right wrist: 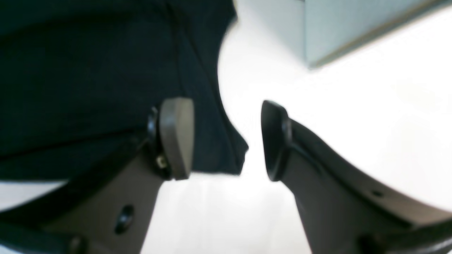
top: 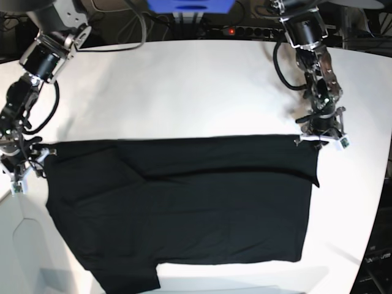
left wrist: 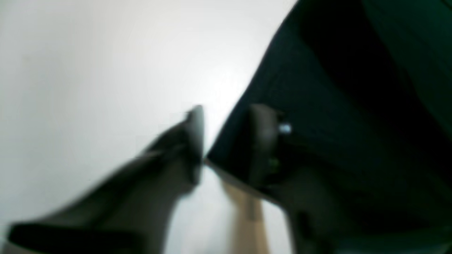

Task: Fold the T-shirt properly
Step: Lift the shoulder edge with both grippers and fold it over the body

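Black T-shirt [top: 184, 208] lies spread flat on white table [top: 196, 86], partly folded. Left gripper [left wrist: 226, 141] at a shirt corner, jaws narrowly parted, cloth edge at the gap; view blurred, cannot tell if it grips. Right gripper [right wrist: 227, 139] at the opposite corner, jaws apart, cloth below them, unclamped

Left wrist view is badly smeared: the left tool [left wrist: 226, 141] shows only as dark blurs, so whether it pinches the T-shirt [left wrist: 353, 106] can't be told. In the base view the shirt's lower edge is mostly visible, and no print or label shows.
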